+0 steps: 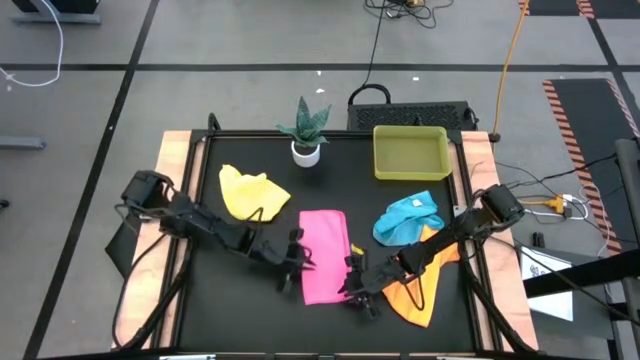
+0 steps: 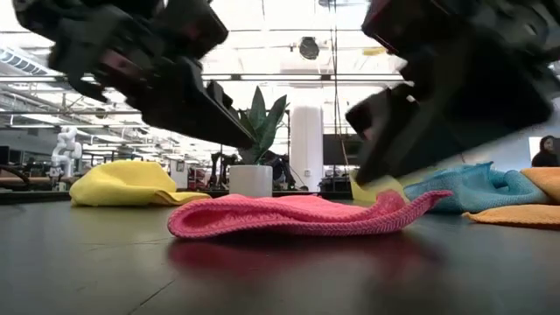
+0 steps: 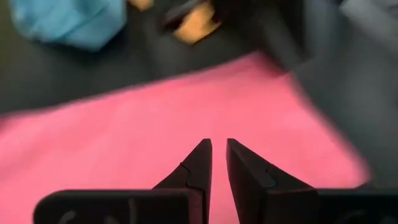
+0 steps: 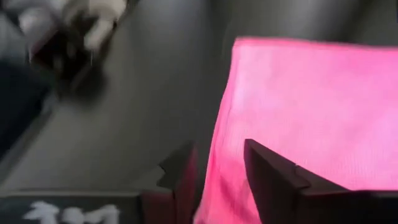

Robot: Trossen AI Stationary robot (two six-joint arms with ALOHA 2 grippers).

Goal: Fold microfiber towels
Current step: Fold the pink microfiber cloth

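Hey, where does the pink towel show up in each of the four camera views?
High view: pink towel at table center, between the two arms.
Low view: pink towel in the foreground middle, lying flat with an edge curling up.
Left wrist view: pink towel spreads across the middle.
Right wrist view: pink towel fills the picture's right half.
Shared landmark: blue towel, beside it in high, low and left wrist views.
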